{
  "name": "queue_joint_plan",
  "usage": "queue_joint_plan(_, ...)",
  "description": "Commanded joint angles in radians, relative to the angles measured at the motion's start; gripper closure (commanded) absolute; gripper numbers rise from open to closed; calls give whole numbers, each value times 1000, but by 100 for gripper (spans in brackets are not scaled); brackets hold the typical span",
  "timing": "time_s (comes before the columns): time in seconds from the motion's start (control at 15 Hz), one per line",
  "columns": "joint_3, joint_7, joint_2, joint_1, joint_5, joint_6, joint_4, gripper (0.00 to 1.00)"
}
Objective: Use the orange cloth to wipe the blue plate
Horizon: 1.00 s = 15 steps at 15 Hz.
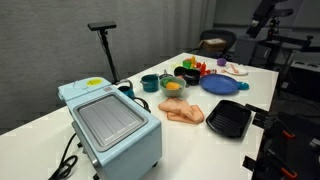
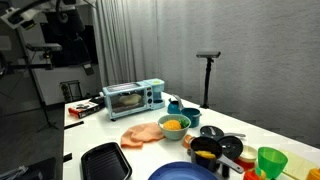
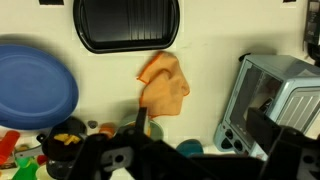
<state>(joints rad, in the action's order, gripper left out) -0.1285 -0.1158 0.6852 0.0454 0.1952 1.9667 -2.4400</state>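
The orange cloth lies crumpled on the white table between the black tray and the bowls; it also shows in the other exterior view and in the middle of the wrist view. The blue plate lies flat and bare, apart from the cloth; it shows at the front edge in an exterior view and at the left of the wrist view. My gripper hangs high above the table, open and empty, its fingers spread wide. The arm is raised well clear of the table.
A light-blue toaster oven stands at one end. A black grill tray lies by the cloth. A bowl of yellow food, a teal cup, a green cup and toy food cluster near the plate. A black stand rises behind the table.
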Motion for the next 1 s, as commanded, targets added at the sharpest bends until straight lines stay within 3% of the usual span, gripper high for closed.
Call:
queue_joint_plan(0.0, 11, -8, -2, -15, 9, -4, 2, 0)
queue_joint_plan(0.33, 74, 28, -119, 3, 6, 219, 7, 0)
queue_joint_plan(0.67, 194, 164, -365, -22, -118, 323, 74, 0)
queue_joint_plan(0.93, 224, 214, -555, -2, -173, 415, 135, 0)
